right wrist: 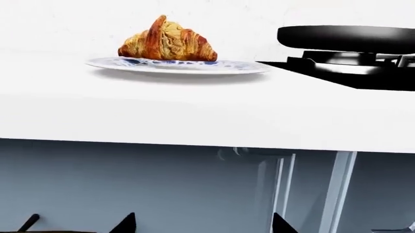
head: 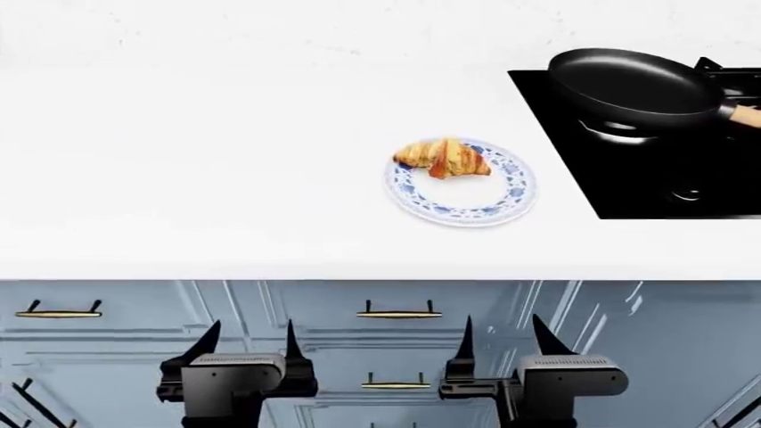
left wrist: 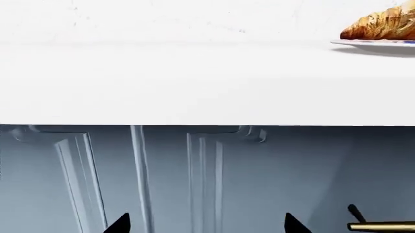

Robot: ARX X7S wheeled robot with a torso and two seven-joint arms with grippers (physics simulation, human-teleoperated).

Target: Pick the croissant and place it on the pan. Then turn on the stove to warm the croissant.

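The golden-brown ridged croissant (head: 443, 158) rests on a blue-rimmed white plate (head: 505, 198); both claws, left claw (head: 246, 344) and right claw (head: 511, 340), seemingly hang spread and empty below the white bench (head: 191, 160).

The croissant (right wrist: 167, 42) sits on a blue-patterned plate (right wrist: 220, 67) resting on the white surface (right wrist: 194, 111). Beside the plate, the black pan (right wrist: 343, 39) stands on the stove (right wrist: 337, 68) grate. Below the surface edge, two dark jaw tips, seemingly spread apart, poke up against blue-grey cabinet fronts (right wrist: 129, 184).
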